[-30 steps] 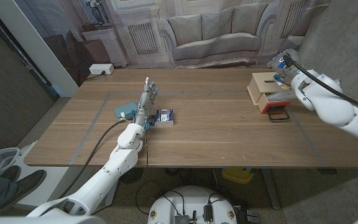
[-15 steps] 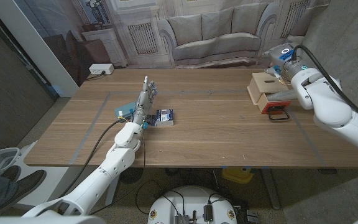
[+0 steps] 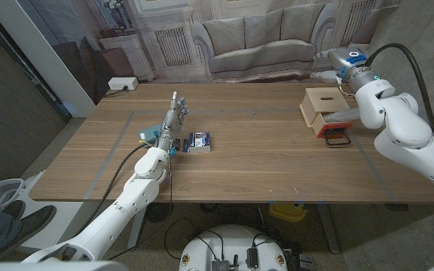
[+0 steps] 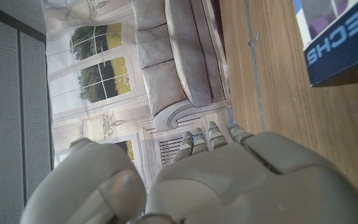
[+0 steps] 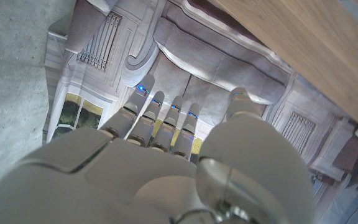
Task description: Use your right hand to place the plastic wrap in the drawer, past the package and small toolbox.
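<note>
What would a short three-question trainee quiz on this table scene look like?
1. True or false: the blue package lies on top of the wooden drawer box.
2. Which of the robot's hands stands beside the package: A, its left, or B, its right?
3. Fill in: the red-fronted drawer has a ___ handle.

Key: 1 false, since the package lies on the table, far from the drawer box. 2 A, the left hand. 3 black.
</note>
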